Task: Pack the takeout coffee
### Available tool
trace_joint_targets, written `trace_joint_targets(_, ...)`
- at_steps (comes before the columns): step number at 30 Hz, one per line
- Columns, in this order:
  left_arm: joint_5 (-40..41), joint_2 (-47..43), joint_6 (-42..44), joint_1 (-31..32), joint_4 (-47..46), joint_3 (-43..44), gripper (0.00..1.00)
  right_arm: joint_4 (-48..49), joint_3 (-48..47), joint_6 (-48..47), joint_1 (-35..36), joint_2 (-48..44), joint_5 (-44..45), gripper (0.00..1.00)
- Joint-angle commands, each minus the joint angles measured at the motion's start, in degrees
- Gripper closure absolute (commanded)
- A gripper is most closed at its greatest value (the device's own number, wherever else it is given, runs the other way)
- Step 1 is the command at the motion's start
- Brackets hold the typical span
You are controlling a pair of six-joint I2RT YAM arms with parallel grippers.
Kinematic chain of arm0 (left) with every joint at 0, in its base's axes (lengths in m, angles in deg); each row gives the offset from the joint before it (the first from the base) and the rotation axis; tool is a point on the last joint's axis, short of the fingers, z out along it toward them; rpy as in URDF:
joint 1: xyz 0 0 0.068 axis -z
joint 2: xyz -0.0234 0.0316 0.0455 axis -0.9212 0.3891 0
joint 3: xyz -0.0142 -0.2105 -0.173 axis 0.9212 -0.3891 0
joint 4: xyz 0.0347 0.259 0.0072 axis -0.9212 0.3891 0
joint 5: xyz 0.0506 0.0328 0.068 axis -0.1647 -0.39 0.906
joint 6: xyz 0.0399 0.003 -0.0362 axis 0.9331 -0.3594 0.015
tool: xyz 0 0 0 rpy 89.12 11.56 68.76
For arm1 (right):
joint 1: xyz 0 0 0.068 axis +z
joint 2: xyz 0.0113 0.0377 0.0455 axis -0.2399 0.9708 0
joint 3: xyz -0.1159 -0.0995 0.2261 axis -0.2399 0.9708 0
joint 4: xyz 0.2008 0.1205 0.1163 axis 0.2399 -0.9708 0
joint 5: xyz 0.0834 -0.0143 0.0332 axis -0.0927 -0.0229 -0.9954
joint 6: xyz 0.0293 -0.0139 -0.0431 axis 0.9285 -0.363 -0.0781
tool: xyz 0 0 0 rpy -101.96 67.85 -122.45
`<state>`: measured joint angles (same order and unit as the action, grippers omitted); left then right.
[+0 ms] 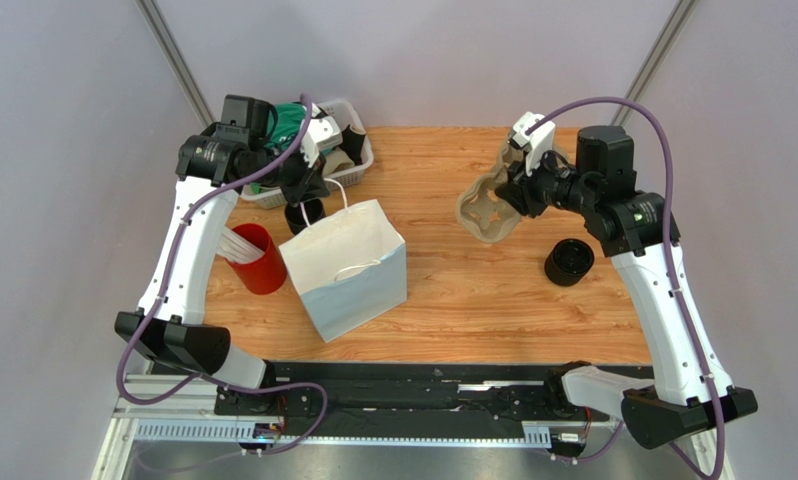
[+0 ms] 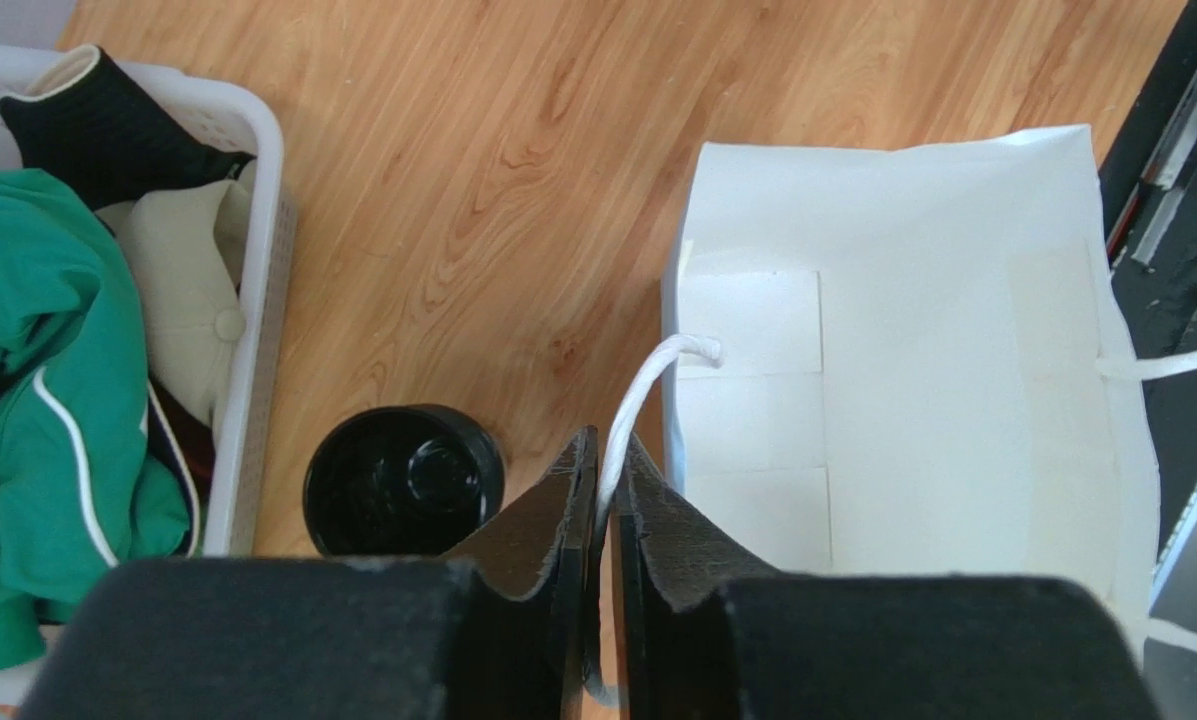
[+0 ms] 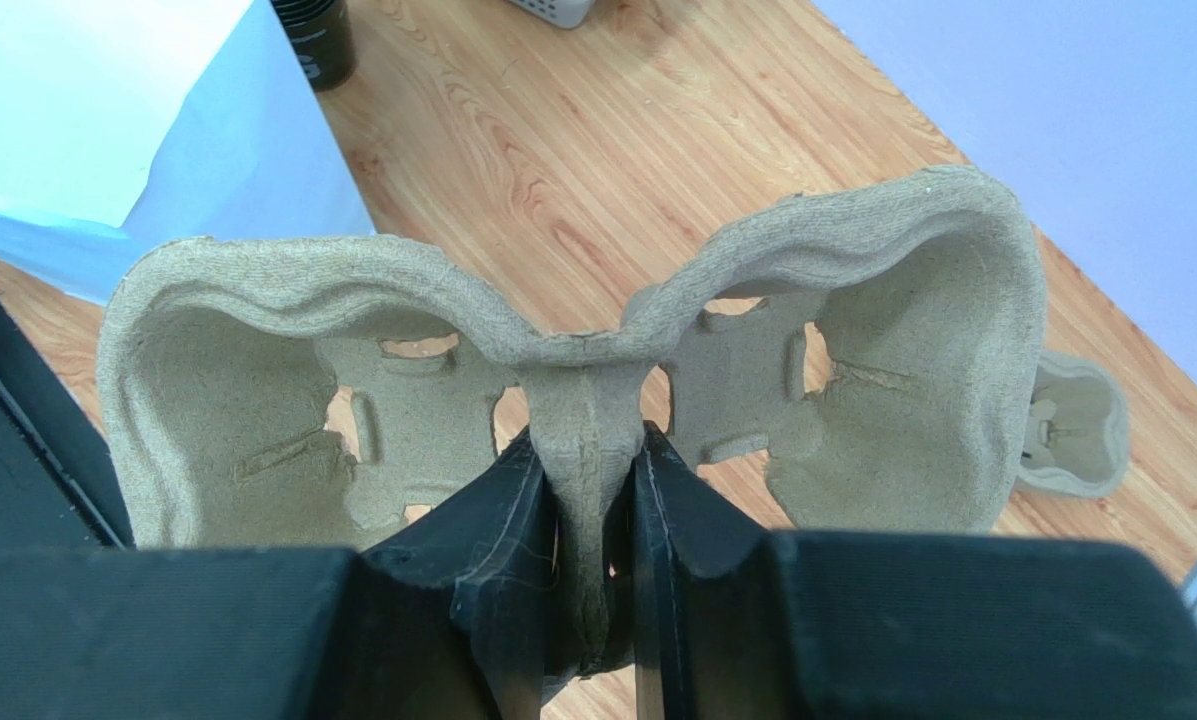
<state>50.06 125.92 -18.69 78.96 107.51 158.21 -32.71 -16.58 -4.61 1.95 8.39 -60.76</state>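
The takeout coffee (image 1: 305, 213), a small black cup with no lid, stands on the table between the white basket and the white paper bag (image 1: 345, 268). In the left wrist view the cup (image 2: 401, 480) is just left of my fingers. My left gripper (image 2: 604, 450) is shut on the bag's white cord handle (image 2: 652, 383), above the open bag (image 2: 920, 345). My right gripper (image 3: 589, 450) is shut on the middle rib of a brown pulp cup carrier (image 3: 860, 345) and holds it over the table (image 1: 491, 208).
A red cup (image 1: 257, 258) with white straws stands left of the bag. A squat black round piece (image 1: 570, 262) lies at the right. The white basket (image 1: 358, 165) at the back left holds green cloth (image 2: 33, 405). A smaller pulp piece (image 3: 1078, 428) lies beyond the carrier.
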Motion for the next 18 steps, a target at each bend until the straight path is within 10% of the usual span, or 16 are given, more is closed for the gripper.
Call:
trace_joint_targets(1, 0.20, 0.09, -2.45, 2.81, -3.37, 2.76, 0.92, -0.15, -0.74, 1.80, 1.04, -0.75, -0.54, 0.76)
trace_joint_targets(18, 8.11, 18.72, -21.78, 15.47, -10.13, 33.26, 1.00, -1.03, -8.74, 5.49, 1.13, -0.40, -1.33, 0.76)
